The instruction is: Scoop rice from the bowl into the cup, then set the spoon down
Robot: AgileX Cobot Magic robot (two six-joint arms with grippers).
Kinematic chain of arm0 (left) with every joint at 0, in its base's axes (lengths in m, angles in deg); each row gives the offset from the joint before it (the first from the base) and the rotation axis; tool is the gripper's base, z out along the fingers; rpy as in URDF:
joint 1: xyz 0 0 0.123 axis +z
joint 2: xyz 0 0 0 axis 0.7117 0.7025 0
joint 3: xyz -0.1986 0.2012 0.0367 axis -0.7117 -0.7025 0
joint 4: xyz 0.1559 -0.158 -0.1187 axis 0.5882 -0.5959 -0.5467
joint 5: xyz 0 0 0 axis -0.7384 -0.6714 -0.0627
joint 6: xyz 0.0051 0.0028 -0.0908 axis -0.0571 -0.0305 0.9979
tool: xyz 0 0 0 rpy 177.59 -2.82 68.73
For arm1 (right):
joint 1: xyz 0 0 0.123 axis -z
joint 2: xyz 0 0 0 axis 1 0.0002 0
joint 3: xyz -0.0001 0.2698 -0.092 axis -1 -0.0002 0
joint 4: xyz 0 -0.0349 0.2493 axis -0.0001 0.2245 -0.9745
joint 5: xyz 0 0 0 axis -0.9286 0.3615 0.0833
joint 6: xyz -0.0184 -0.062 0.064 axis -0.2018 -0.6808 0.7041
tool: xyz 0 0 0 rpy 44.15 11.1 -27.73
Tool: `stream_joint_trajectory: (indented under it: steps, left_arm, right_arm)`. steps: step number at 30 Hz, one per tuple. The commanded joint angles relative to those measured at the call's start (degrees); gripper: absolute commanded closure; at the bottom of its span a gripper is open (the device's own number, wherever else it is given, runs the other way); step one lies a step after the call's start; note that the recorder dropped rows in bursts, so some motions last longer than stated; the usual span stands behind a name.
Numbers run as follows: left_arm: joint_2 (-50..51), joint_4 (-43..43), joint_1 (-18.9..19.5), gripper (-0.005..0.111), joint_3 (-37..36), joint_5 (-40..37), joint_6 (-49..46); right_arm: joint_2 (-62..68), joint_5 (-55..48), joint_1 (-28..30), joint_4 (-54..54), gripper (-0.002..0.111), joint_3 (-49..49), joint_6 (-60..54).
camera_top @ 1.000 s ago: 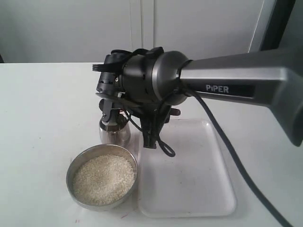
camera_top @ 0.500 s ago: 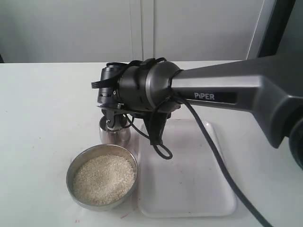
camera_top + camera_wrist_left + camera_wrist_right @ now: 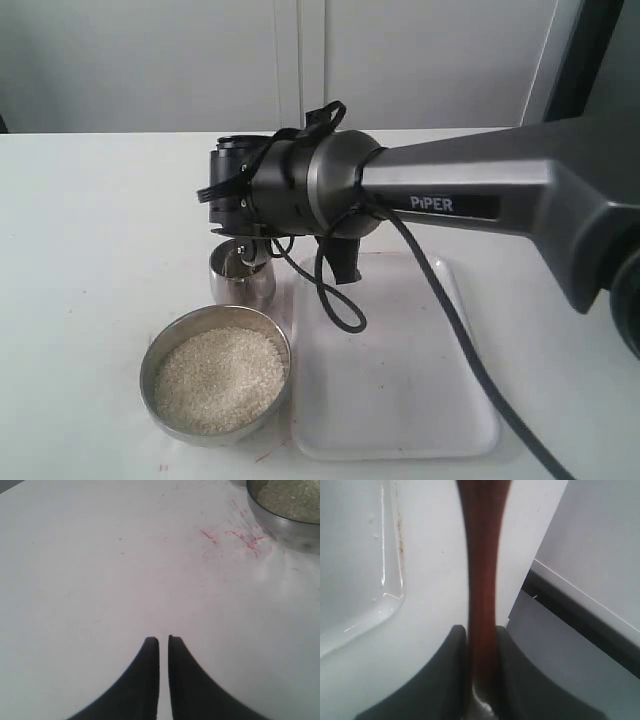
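The bowl (image 3: 215, 372) holds a flat heap of rice (image 3: 218, 378) at the table's front left; its rim (image 3: 280, 522) and rice (image 3: 295, 495) also show in the left wrist view. The cup (image 3: 243, 278) stands just behind the bowl. My right arm's wrist (image 3: 300, 185) hangs directly over the cup and hides the jaws there. In the right wrist view my right gripper (image 3: 482, 630) is shut on the spoon's reddish-brown handle (image 3: 482, 570); the spoon's bowl is out of view. My left gripper (image 3: 163, 640) hovers over bare table, slightly open with nothing in it.
A clear plastic tray (image 3: 400, 400) lies right of the bowl and cup; its corner (image 3: 387, 597) shows in the right wrist view. Red marks (image 3: 240, 537) stain the table by the bowl. A black cable loop (image 3: 340, 305) dangles over the tray.
The right wrist has rolled above the cup and the fingers that hung down toward it have swung up out of sight. The cable loop shifted. Bowl, cup and tray stayed put.
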Motion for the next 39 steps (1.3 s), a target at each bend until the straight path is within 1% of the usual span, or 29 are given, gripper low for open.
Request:
stream_joint_trajectory:
  steps: [1,10,26,29,31,34,37,39]
  left_arm:
    - [0.00,-0.32,-0.30,0.092,-0.52,-2.85,0.30]
    - [0.00,-0.32,-0.30,0.092,-0.52,-2.85,0.30]
    - [0.00,-0.32,-0.30,0.092,-0.52,-2.85,0.30]
    - [0.00,-0.32,-0.30,0.092,-0.52,-2.85,0.30]
    - [0.00,-0.32,-0.30,0.092,-0.52,-2.85,0.30]
    - [0.00,-0.32,-0.30,0.092,-0.52,-2.85,0.30]
    - [0.00,-0.32,-0.30,0.092,-0.52,-2.85,0.30]
    - [0.00,-0.32,-0.30,0.092,-0.52,-2.85,0.30]
  right_arm:
    - [-0.07,-1.08,-0.13,1.00,0.108,0.11,-2.82]
    - [-0.07,-1.19,-1.40,5.44,0.108,-0.14,-3.01]
    - [-0.07,-2.24,-1.58,13.82,0.108,-0.14,-3.29]
    - [-0.07,-2.24,-1.58,12.95,0.108,-0.89,-3.19]
    - [-0.07,-2.24,-2.16,12.35,0.108,-2.88,-3.19]
    - [-0.07,-2.58,-3.01,12.88,0.108,-3.26,-3.04]
    - [-0.07,-3.39,-4.45,17.11,0.108,-3.26,-0.54]
    - [-0.07,-3.96,-4.91,17.76,0.108,-3.26,-0.45]
